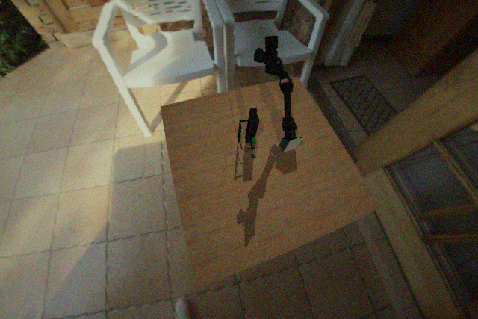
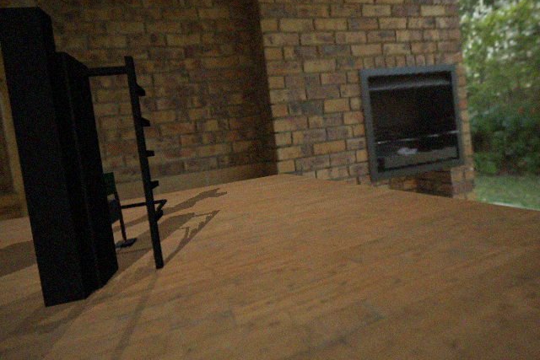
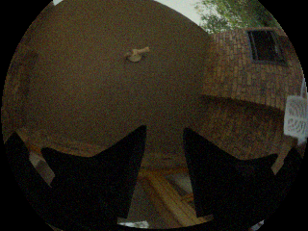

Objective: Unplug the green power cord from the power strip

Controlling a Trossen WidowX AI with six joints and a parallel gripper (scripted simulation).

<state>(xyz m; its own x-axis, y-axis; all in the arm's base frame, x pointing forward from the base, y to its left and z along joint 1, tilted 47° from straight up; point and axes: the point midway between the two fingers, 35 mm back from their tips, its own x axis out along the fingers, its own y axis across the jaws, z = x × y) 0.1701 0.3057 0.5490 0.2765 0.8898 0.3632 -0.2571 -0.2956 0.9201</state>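
The green plug point(image 1: 253, 140) point(image 2: 109, 184) is small and sits against the lower part of the black upright body that appears to be the power strip point(image 1: 252, 124) point(image 2: 30, 151). How far the plug is seated cannot be told. A thin dark cord point(image 2: 121, 222) runs down from it to a small dark piece point(image 1: 253, 155) point(image 2: 126, 243) near the table top. My gripper point(image 3: 165, 131) is partly open, with nothing between its fingers. It is raised high above and behind the strip in the top view, well away from plug and cord, and faces the ceiling and walls in the wrist view.
A thin black frame point(image 1: 239, 131) point(image 2: 142, 151) with several short pegs stands beside the strip. The arm's base point(image 1: 291, 143) is on the wooden table point(image 1: 216, 230) point(image 2: 326, 282), right of the strip in the top view. White chairs point(image 1: 173, 64) stand behind the table's far edge.
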